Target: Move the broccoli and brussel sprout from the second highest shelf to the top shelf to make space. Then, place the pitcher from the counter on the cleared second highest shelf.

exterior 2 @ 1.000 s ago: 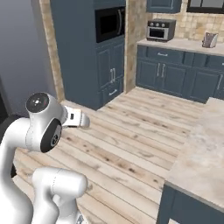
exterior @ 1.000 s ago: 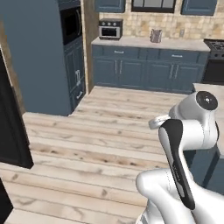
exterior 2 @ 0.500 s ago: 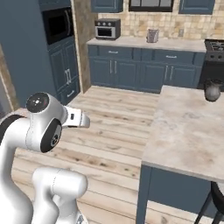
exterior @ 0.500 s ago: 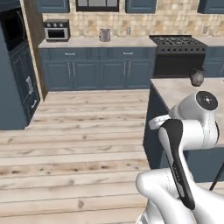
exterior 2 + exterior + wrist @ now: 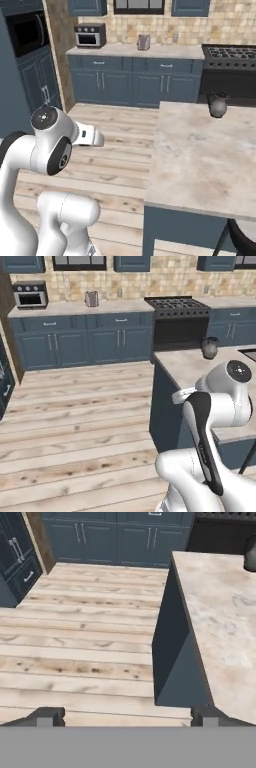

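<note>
The pitcher [image 5: 218,104] stands upright on the counter [image 5: 205,155], near the far end of that marbled slab and just in front of the black stove [image 5: 230,67]. From the left base view the same pitcher [image 5: 209,348] sits at the far side of the counter [image 5: 190,366], beyond the arm's white elbow. In the hand view only a dark sliver of the pitcher [image 5: 250,554] shows, at the top right corner, above the pale counter [image 5: 220,627].

The gripper [image 5: 126,714] is released — its two dark fingertips [image 5: 47,715] stand wide apart at the bottom of the hand view, with nothing between them. It hangs over the wooden floor [image 5: 90,647], just left of the counter's near corner and its dark blue side panel [image 5: 175,667], well apart from the pitcher.

Along the far wall runs a row of dark blue cabinets [image 5: 125,85] under a second pale worktop. On that worktop a small toaster oven [image 5: 89,35] sits at the left, and a little grey container [image 5: 143,42] stands further right, nearer the stove. At the far left of the right base view, a tall dark cabinet holds a built-in microwave [image 5: 27,32]. The wall behind is tan tile with dark windows above.

The arm's white shoulder [image 5: 50,142] fills the near left of the right base view.
</note>
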